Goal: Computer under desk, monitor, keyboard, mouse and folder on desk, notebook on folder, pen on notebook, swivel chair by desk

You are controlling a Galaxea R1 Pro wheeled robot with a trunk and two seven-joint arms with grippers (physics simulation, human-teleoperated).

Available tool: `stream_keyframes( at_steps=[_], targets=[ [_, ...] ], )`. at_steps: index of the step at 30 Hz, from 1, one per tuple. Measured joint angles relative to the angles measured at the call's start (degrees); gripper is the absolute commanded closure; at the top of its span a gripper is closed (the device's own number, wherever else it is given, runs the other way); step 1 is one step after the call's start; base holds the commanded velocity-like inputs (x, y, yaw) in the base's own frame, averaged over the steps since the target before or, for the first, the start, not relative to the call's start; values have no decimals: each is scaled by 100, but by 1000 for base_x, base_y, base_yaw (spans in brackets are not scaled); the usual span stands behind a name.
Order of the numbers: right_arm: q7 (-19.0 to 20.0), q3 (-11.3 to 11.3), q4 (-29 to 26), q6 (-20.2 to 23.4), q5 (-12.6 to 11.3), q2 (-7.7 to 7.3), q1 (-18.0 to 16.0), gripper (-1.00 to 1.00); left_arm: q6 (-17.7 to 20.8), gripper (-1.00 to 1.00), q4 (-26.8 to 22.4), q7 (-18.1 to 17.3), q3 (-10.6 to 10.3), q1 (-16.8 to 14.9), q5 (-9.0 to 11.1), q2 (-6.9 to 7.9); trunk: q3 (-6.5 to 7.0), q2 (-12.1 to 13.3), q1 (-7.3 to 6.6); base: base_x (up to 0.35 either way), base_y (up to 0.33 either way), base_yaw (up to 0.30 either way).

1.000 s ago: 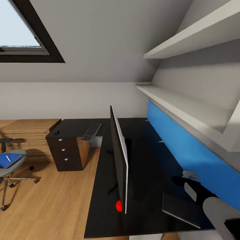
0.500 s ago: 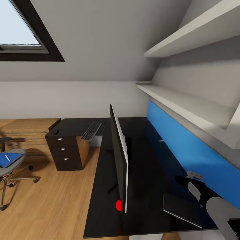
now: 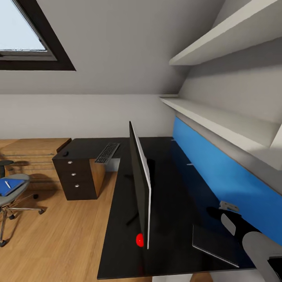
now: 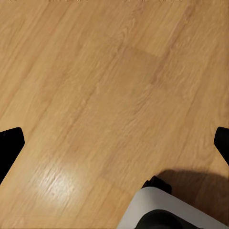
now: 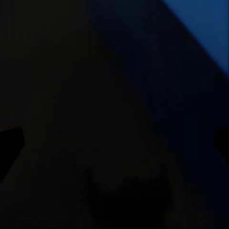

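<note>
We see the monitor (image 3: 140, 184) edge-on at the centre of the desk (image 3: 172, 188), the notebook (image 3: 213, 241) at its four o'clock, the keyboard (image 3: 107, 152) at eleven. The folder (image 3: 8, 187) lies on the swivel chair (image 3: 9, 199) at nine. No writing is readable. Both grippers' fingers sit wide apart, holding nothing.

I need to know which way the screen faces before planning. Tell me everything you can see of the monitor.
The monitor is a large thin black flat panel seen nearly edge-on, with a pale rear edge. It stands upright on the black desk, running lengthwise along it. A red dot shows near its lower near corner. Nothing else visibly touches it.
</note>
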Motion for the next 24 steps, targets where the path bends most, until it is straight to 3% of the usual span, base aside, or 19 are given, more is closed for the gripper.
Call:
stream_keyframes(
  at_steps=[24],
  targets=[
    [-9, 5, 9, 0, 9, 9, 0, -100, -166, -100, 7, 18, -3, 0, 6, -1, -432, -963, 527, 0, 0, 0]
  ],
)
